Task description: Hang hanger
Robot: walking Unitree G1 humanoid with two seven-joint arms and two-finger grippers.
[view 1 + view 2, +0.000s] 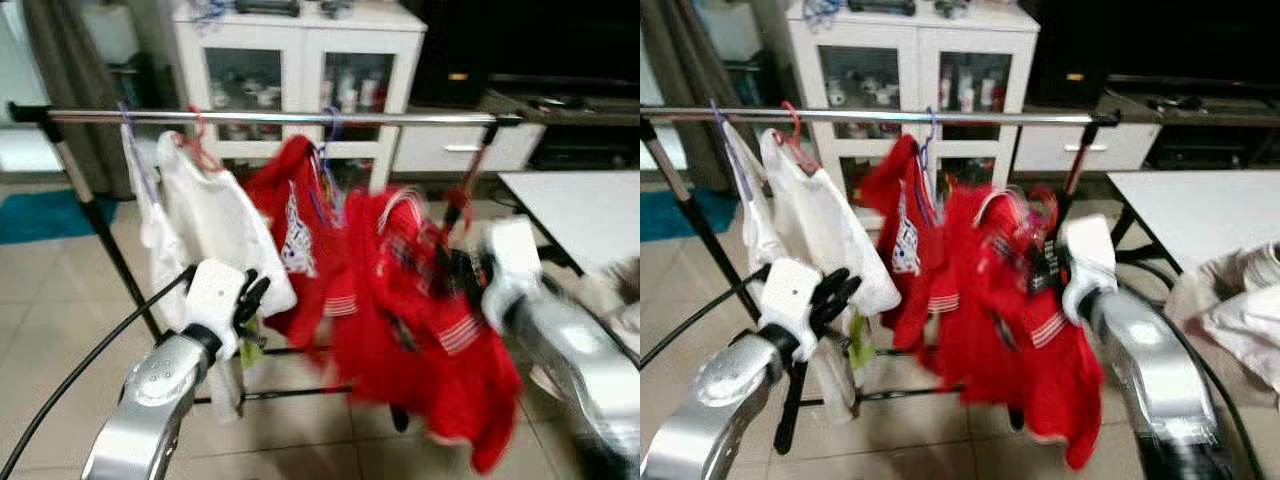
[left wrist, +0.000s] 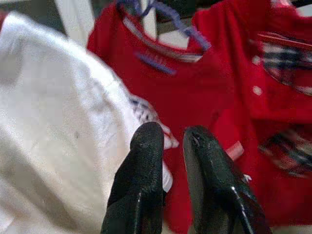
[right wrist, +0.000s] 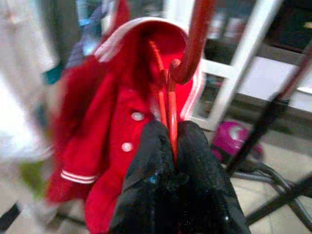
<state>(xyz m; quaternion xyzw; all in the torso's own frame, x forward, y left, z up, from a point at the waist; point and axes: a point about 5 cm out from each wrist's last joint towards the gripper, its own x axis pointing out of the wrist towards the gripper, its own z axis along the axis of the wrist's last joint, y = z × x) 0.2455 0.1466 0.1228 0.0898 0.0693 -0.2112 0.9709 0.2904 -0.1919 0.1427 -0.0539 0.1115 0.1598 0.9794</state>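
- Right wrist view: the right gripper (image 3: 173, 146) has its jaws clamped on the neck of a red hanger (image 3: 168, 105) carrying a red shirt (image 3: 109, 117), its hook (image 3: 192, 44) rising just beyond the fingertips.
- The left gripper (image 2: 170, 141) has its jaws slightly apart, holding nothing, with a white garment (image 2: 53, 131) beside one finger.
- The rail (image 1: 300, 118) runs above both.

You have bare rail (image 1: 420, 119) right of the purple hanger (image 1: 328, 150); hung shirts (image 1: 215, 225) crowd its left.
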